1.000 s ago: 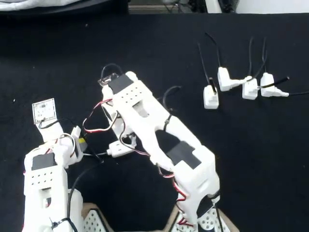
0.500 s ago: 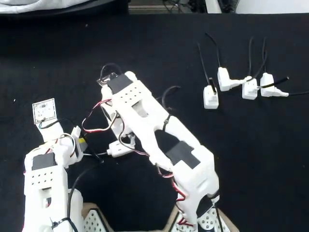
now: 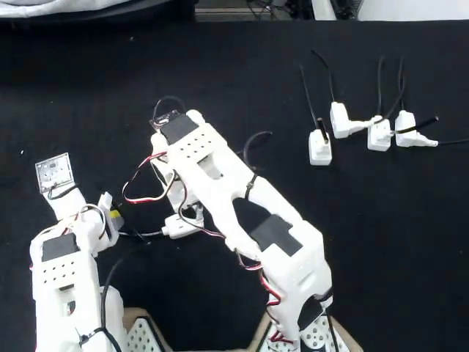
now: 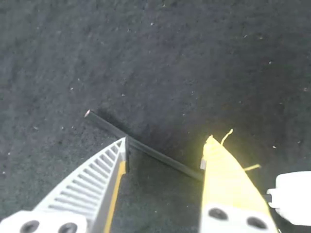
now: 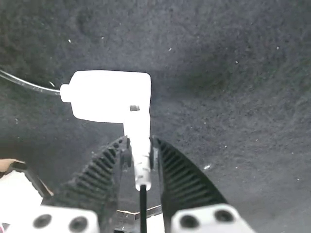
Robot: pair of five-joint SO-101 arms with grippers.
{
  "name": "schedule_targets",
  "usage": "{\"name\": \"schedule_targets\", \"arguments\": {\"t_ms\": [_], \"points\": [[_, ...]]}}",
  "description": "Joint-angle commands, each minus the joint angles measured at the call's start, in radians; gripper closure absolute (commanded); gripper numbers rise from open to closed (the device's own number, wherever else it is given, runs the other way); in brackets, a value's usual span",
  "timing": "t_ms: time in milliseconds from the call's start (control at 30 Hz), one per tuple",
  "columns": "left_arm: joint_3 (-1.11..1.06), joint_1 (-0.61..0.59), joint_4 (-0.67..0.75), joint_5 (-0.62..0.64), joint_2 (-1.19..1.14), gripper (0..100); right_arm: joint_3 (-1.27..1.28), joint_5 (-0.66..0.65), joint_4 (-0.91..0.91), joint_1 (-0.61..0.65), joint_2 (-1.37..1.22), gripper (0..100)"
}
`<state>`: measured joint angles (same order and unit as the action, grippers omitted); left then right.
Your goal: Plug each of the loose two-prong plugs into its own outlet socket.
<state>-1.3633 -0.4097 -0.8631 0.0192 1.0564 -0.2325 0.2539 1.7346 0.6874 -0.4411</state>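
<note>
The left gripper (image 4: 166,143), open and empty over a cord (image 4: 107,125), has been drawn toward the frame's left edge, while the plug (image 5: 109,97) is kept pinched by the right gripper (image 5: 140,143), already socketed.

Plug (image 3: 177,226) lay on table (image 3: 88,81) nr front edge, btwn the 2 arms. Right gripper (image 5: 141,145) sat over it, fingers clamped either side of plug's stem. Left gripper (image 4: 165,151) was just left of plug, not touching; thin cable (image 4: 146,148) ran across btwn its spread fingers, flat on table. Far right, twd back: 4 white pcs in rough row. Pc 1 (image 3: 320,150) leftmost & a bit nearer front; pc 2 (image 3: 339,117) behind-right of it, stem touching pc 3 (image 3: 379,136); pc 4 (image 3: 405,130) just beside pc 3, rightmost. Well apart from both arms.
</note>
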Motion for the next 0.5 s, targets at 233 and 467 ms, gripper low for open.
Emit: {"name": "schedule_targets", "arguments": {"t_ms": [233, 467], "points": [[0.035, -0.047, -0.006, 0.011, 0.018, 75, -0.039, 0.117, 0.025, -0.012, -0.054, 98.7], [0.035, -0.051, -0.006, 0.011, 0.018, 75, -0.077, 0.147, 0.025, -0.009, -0.182, 98.8]]}}
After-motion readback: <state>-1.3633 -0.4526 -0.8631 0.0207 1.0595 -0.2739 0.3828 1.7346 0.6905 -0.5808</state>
